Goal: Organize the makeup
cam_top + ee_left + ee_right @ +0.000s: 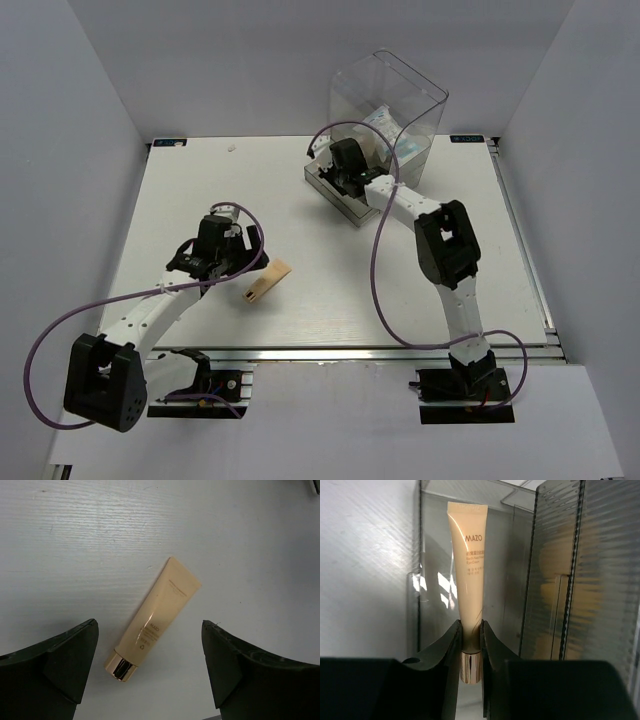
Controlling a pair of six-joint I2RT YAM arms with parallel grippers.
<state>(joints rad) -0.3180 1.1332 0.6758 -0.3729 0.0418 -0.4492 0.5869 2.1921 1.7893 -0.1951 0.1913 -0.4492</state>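
Well to the near left of the clear drawer box (400,95), flat on the white table (60,540): wide beige tube (159,611), long axis diagonal in the left wrist view, gold cap toward the camera and closer to the left-hand finger, crimped end away and to the right; left gripper (150,630) spread wide above it, touching nothing; tube between the fingers but skewed to the closing line, so probably calling for a wrist turn before a straight drop and squeeze; plainly the nearer arm for that pickup. At the near-left foot of the box, over its pulled-out drawer (322,188): right gripper (470,630) pinching a slim beige tube (466,565) just above its gold cap, long axis pointing straight away from the fingers into a narrow clear compartment; contact of the crimped end with the far wall impossible to judge. Behind a ribbed wall right of that compartment: blurred peach shapes, perhaps sponges, not certain. Inside the box, seen from above: white blue-printed packets (392,135), half veiled by glare; thin gold stick nowhere made out.
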